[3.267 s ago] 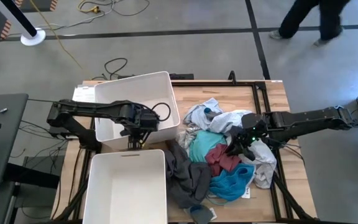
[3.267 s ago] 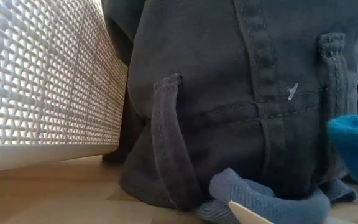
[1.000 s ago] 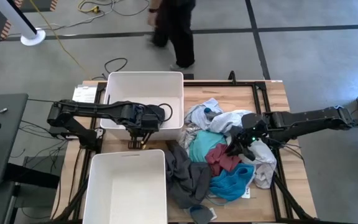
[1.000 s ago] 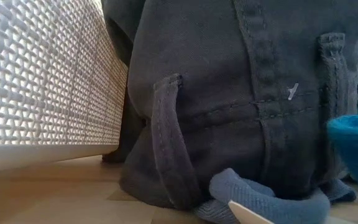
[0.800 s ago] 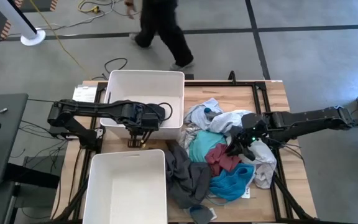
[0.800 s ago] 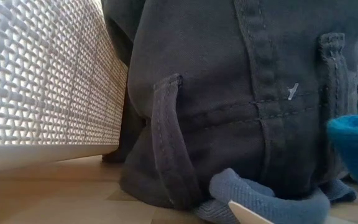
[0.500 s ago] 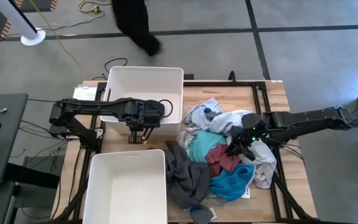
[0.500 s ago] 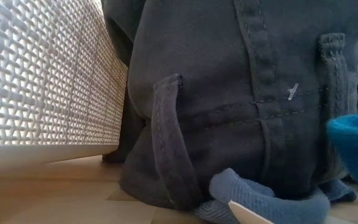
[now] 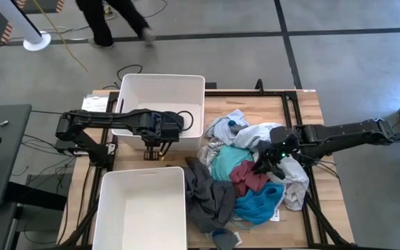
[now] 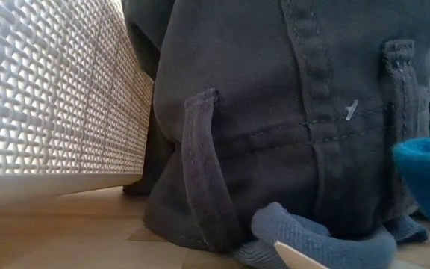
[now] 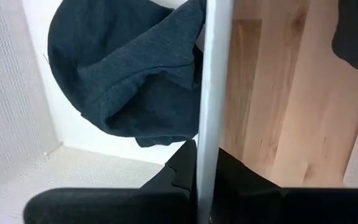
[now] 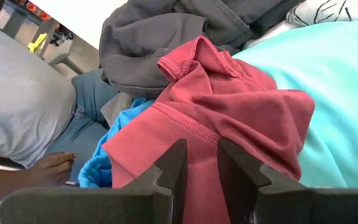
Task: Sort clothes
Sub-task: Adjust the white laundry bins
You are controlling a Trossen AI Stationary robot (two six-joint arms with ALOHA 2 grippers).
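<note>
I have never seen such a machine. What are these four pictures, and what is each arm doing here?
It is a robot with two dark arms at a wooden table, each ending in a two-finger gripper. One camera looks straight down. One sits at table height, close against dark grey trousers. One rides on each wrist. On the table are a near white bin, a far white bin and a pile of clothes. The left gripper is shut on the far white bin's wall; a dark garment lies inside. The right gripper hangs open over a maroon garment, holding nothing.

Grey floor [image 9: 339,62] with dark seams, yellow cable [image 9: 68,42], walking person [image 9: 110,21].
</note>
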